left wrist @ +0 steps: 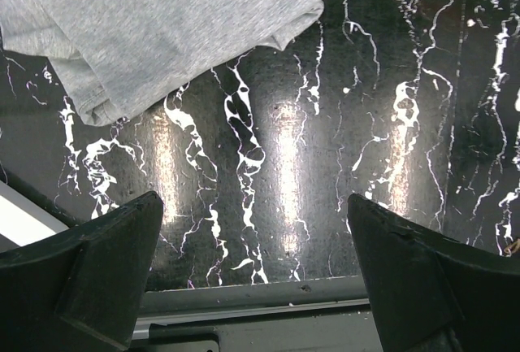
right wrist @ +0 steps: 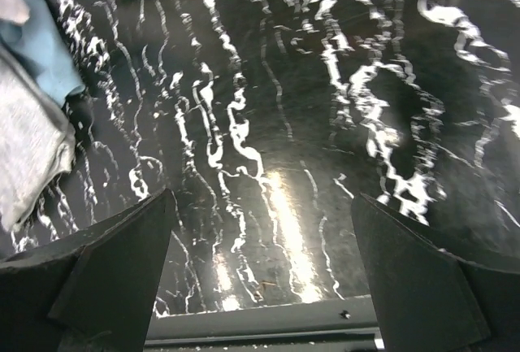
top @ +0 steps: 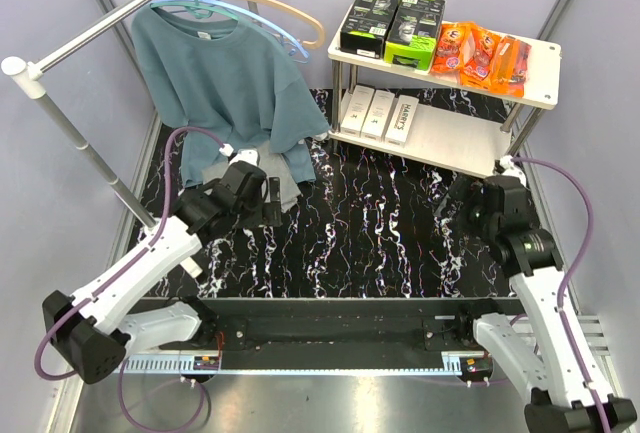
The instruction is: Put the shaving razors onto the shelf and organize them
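Note:
The shelf (top: 540, 58) stands at the back right. On its top board sit two black-and-lime razor boxes (top: 392, 21) side by side, with flat orange blister packs (top: 482, 55) to their right. Three slim white razor boxes (top: 379, 114) lie in a row on the lower board (top: 455, 141). My left gripper (top: 272, 201) hovers over the black marbled mat left of centre, open and empty (left wrist: 253, 242). My right gripper (top: 452, 203) hangs near the shelf's front right leg, also open with nothing between its fingers (right wrist: 260, 246).
A teal T-shirt (top: 225, 73) hangs on a metal clothes rail (top: 90, 38) with hangers at the back left. A folded grey cloth (left wrist: 162, 27) lies on the mat just beyond my left gripper. The table's near metal edge (left wrist: 260, 299) runs below both grippers.

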